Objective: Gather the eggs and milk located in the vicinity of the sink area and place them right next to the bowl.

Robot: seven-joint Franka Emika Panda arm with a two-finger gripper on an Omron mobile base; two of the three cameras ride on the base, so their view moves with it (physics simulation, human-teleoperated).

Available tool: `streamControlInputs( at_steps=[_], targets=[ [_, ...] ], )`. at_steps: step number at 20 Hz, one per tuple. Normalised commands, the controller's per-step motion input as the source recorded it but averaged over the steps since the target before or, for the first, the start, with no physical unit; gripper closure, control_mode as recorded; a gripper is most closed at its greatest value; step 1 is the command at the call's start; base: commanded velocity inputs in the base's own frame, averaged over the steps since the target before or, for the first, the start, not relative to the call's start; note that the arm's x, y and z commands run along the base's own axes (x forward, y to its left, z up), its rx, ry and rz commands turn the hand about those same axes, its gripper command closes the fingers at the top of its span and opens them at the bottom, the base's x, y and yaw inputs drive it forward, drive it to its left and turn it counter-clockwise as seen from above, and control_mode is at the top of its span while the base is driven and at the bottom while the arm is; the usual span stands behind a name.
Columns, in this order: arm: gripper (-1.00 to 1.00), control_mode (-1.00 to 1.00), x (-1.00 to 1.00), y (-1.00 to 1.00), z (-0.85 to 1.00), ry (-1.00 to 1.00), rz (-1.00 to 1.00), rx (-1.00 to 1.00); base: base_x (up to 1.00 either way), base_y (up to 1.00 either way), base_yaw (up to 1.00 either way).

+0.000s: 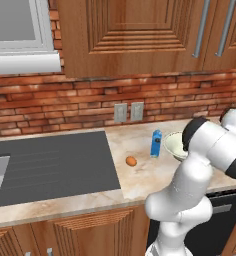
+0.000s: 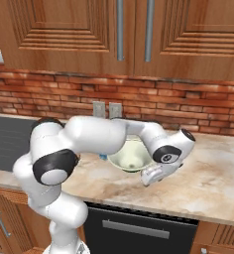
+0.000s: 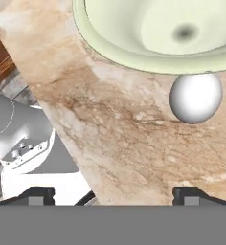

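In the hand view my gripper (image 3: 114,194) is open, its two dark fingertips (image 3: 38,195) far apart with nothing between them. Just ahead, a white egg (image 3: 195,98) lies on the marble counter, tucked against the base of the pale greenish-cream bowl (image 3: 134,33). From the right base view the hand (image 2: 147,177) hovers low at the front right of the bowl (image 2: 131,155). An orange-brown egg (image 1: 131,161) rests on the counter between the dark grey sink (image 1: 55,165) and the blue milk carton (image 1: 156,143), which stands upright just left of the bowl (image 1: 173,145).
A brick wall with two outlets (image 1: 128,111) runs behind the counter, under wooden cabinets. The counter's front edge (image 2: 153,207) lies close below the hand, with a dark appliance front (image 2: 139,230) under it. My own arm (image 1: 210,145) covers part of the bowl.
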Motion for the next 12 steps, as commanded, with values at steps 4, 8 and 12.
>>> streamControlInputs(
  at_steps=[4,8,12],
  targets=[
    [-1.00,-1.00,-0.03,1.00,0.38,-0.11,-0.05,-0.06,0.00,0.00,0.00],
    [-1.00,-1.00,0.00,1.00,0.39,-0.02,-0.12,-0.09,0.00,0.00,0.00],
    [-1.00,-1.00,-0.07,0.93,0.49,0.01,-0.20,-0.09,0.00,0.00,0.00]
  ],
)
